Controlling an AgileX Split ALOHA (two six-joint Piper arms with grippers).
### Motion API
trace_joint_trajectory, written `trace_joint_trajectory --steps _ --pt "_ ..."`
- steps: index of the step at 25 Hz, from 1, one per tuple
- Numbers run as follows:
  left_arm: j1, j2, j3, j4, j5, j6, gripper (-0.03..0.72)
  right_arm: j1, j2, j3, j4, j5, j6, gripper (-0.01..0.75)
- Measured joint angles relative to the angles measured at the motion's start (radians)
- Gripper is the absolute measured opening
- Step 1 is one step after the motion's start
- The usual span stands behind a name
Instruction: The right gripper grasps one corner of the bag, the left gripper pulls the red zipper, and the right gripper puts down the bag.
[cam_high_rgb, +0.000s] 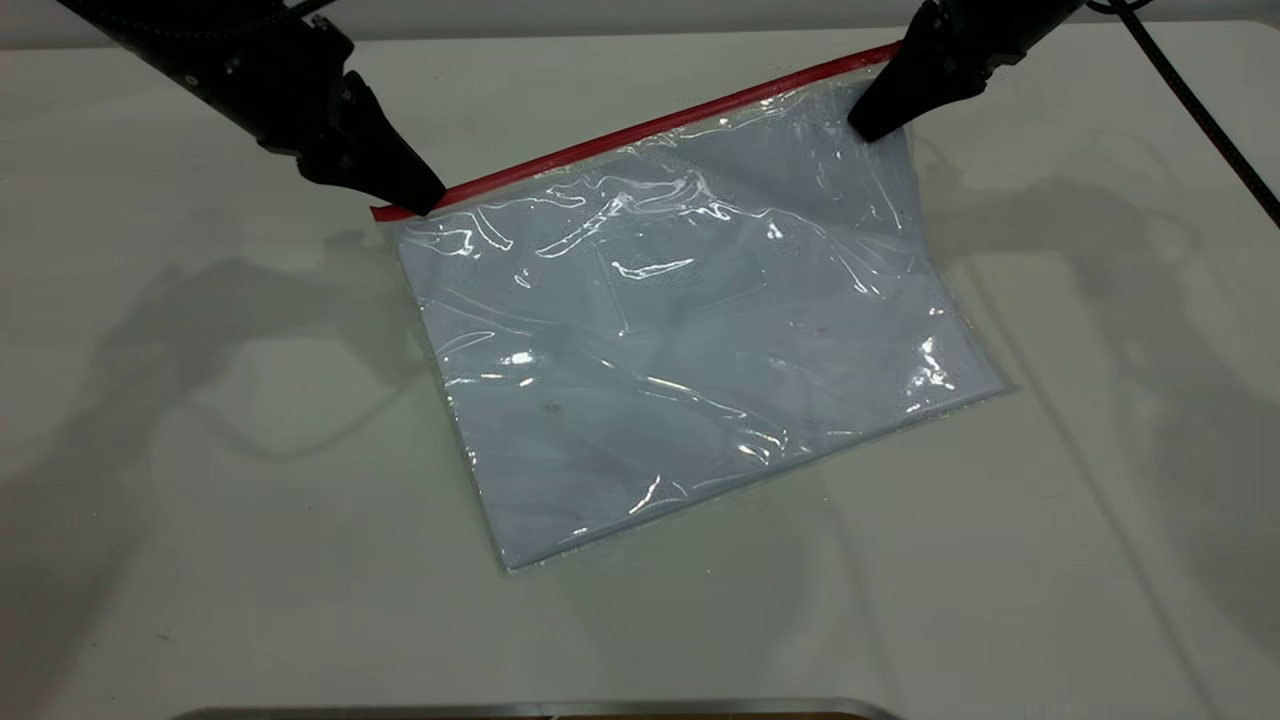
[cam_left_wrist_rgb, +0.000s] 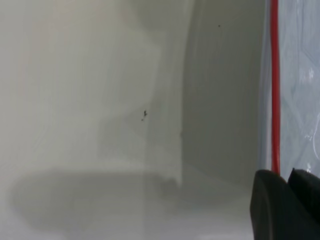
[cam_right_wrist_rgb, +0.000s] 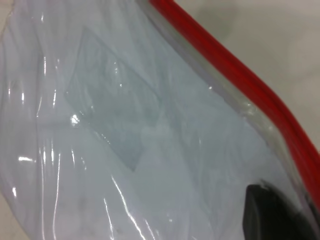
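Observation:
The bag is held up by its far edge over the white table, clear and crinkly with white sheets inside and a label pocket. The red zipper runs along its far long edge. My left gripper is at the zipper's left end. In the left wrist view its jaws are closed with the red strip running in between them; the slider tab is hidden. My right gripper is opening at the bag's far right corner, just below the zipper. One of its fingers shows against the plastic beside the red strip.
A thin black cable crosses the table's far right. A metal edge lies along the near side. Bare table surrounds the bag on the left, right and front.

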Motion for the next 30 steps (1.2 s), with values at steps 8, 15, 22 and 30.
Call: trace_joint_trajectory --steps 8,15,22,30 --pt "0.0 0.0 0.0 0.002 0.004 -0.037 0.376 -0.003 -0.001 0.0 0.0 -0.018 0.01 0.508" --pt "0.0 -0.152 0.0 0.085 -0.033 -0.309 0.577 -0.005 -0.157 0.0 -0.121 -0.126 0.169 0.602" --pt "0.0 -0.507 0.0 0.381 0.017 -0.741 0.587 -0.008 -0.506 0.0 -0.289 -0.117 0.471 0.589" --pt "0.0 -0.906 0.0 0.676 0.177 -1.012 0.586 -0.008 -0.876 0.0 -0.397 0.078 0.752 0.589"
